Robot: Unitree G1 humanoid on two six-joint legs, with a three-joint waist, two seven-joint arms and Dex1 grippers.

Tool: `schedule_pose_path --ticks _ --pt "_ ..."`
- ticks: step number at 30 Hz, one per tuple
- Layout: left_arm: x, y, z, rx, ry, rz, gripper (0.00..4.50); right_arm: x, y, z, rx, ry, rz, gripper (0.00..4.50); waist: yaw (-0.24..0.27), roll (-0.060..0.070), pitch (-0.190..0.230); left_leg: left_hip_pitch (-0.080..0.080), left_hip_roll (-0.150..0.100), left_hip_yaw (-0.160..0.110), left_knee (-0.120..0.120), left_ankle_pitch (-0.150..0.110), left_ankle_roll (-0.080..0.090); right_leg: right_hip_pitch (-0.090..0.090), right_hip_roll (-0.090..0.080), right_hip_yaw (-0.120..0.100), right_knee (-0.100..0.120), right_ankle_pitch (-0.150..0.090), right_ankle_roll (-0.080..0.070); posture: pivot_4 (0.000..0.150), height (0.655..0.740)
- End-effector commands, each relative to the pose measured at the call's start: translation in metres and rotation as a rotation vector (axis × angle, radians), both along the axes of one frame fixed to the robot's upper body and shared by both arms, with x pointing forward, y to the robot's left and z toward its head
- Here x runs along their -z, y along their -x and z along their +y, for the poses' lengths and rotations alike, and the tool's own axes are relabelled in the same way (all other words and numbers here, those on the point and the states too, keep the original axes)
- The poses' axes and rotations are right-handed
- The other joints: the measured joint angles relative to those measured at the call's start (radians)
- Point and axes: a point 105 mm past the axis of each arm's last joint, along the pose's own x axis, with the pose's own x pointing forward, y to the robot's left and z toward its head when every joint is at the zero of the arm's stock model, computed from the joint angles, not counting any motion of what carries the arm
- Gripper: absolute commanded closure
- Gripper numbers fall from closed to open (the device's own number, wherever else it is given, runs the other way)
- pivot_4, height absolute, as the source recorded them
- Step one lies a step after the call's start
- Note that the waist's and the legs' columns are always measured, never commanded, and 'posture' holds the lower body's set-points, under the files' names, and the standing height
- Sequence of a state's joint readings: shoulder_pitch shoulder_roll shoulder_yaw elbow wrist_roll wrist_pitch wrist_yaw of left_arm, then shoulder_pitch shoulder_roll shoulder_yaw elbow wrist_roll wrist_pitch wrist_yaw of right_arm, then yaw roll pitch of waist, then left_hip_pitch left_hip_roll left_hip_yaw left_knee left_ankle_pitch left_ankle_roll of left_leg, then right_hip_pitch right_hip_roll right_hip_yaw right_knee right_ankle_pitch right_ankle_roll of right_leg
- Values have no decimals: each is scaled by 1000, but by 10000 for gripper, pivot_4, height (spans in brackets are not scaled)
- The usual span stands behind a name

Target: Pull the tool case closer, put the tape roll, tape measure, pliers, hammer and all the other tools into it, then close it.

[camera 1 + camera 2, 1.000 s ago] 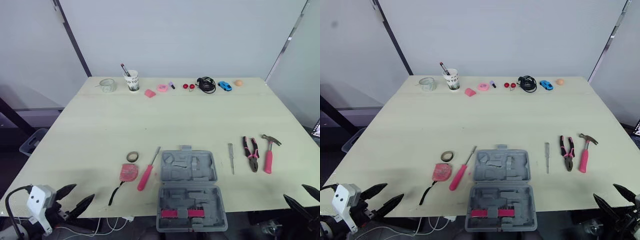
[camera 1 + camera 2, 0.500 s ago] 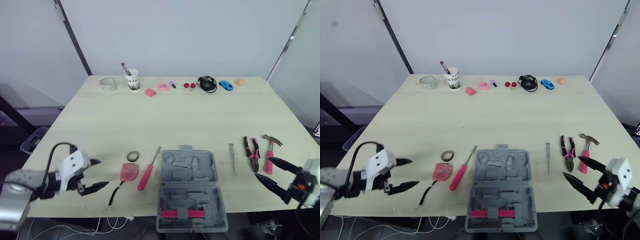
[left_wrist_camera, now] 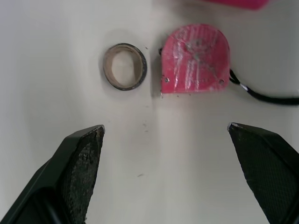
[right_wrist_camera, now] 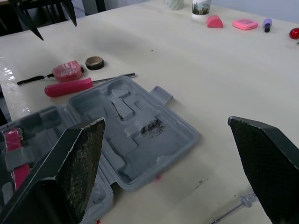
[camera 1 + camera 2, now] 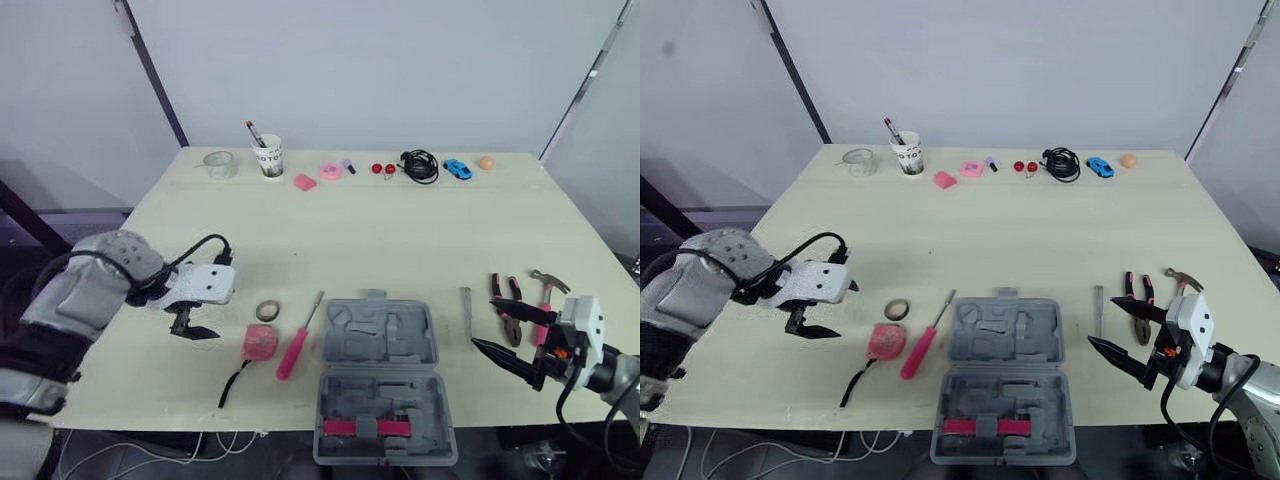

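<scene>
Both arms are up from below the near edge and over the table (image 5: pixel 350 230) now. Left gripper (image 3: pixel 165 126), fingers wide apart and empty, hangs just beside the tape roll (image 5: pixel 266 311) and tape measure (image 5: pixel 259 343). Right gripper (image 5: pixel 1103 321), also spread and empty, has swung in by the right side of the case (image 5: pixel 385 375), which lies open at the near edge. I'd call the pull done or skipped; loading comes next. Pliers (image 5: pixel 503 300) and hammer (image 5: pixel 545 290) sit behind the right gripper, with the small screwdriver (image 5: pixel 466 312) beside it. The pink screwdriver (image 5: pixel 292 350) lies between measure and case. Cup (image 5: pixel 267 158) and the far-edge clutter are well clear.
</scene>
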State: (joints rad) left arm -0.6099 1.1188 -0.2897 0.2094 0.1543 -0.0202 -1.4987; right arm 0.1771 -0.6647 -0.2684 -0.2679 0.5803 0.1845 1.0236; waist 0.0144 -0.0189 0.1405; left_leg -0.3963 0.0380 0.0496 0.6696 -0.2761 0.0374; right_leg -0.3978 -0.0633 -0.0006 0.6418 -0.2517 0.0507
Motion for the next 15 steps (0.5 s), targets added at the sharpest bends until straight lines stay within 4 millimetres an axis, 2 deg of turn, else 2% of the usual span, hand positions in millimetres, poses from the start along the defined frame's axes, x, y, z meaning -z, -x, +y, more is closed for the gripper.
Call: schedule_pose_path --ticks 1,4,7,10,15 --pt "-5 -5 -12 73 -51 -17 0 -4 1 1 -14 8 -32 816 0 0 0 0 0 0 0 0 0 0 0 0 1 0 0 1500 7400" --pt "-3 -6 -17 128 -120 -9 0 -3 3 1 -1 -1 -20 816 0 0 0 0 0 0 1 0 0 0 1 1 1 1 2 1500 7400" --pt "4 -6 -15 137 -170 29 7524 -3 5 2 -1 -6 -20 0 -2 0 0 0 0 0 1 0 0 0 1 1 1 1 3 1500 7400" --pt "8 -20 -21 156 -186 -33 19654 -2 5 2 3 -6 -20 0 1 -1 0 0 0 0 1 0 0 0 1 1 1 2 3 1500 7400" --pt "11 -37 -31 205 -202 -86 19654 1 5 2 11 2 -25 0 2 -1 1 0 0 -2 3 0 0 2 2 2 1 2 3 1500 7400"
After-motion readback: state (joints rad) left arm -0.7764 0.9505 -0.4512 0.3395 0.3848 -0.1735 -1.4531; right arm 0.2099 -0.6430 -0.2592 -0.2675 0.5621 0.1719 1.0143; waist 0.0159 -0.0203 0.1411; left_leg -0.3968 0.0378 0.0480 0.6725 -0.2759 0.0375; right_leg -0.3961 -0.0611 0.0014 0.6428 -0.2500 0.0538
